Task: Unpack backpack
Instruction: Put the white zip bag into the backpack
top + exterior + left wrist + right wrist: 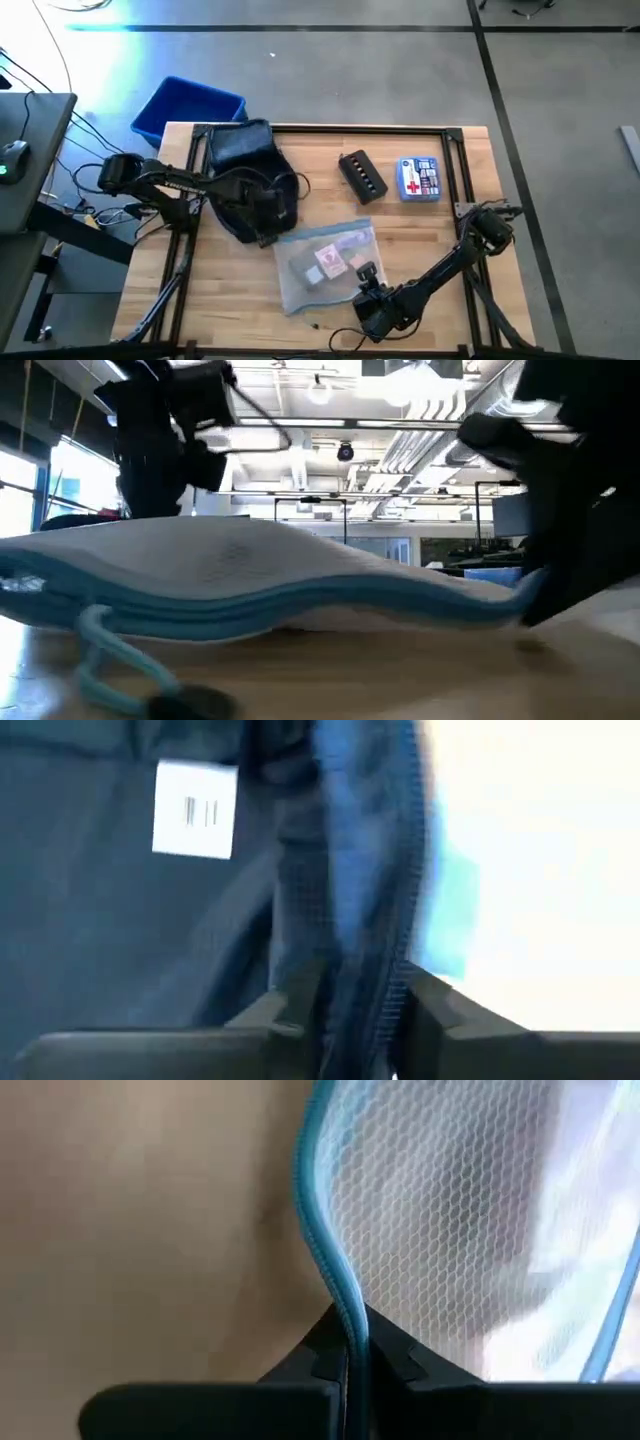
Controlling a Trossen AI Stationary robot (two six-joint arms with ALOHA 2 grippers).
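The dark navy backpack (245, 175) lies on the table's left half, its pale patch (195, 810) showing in the left wrist view. My left gripper (265, 205) reaches in from the left and is shut on the backpack's near right part. A clear mesh pouch (325, 262) with a light blue zip border lies flat near the table's middle front. My right gripper (366, 284) is shut on the pouch's near right edge. My left gripper pinches a blue zipper-edged fold of the backpack (372, 970) between its two fingers, coming from the table's left. The backpack rests on the table. My right gripper pinches the pouch's light blue zip border (338, 1295) between its two fingers, which lie across the border. It comes from the table's near right. The pouch's body (250, 575) lies on the table.
A black case (362, 175) and a blue first-aid kit (418, 180) lie at the far right of the table. A bright blue bin (188, 108) stands off the table's far left corner. Bare wood shows at the near left.
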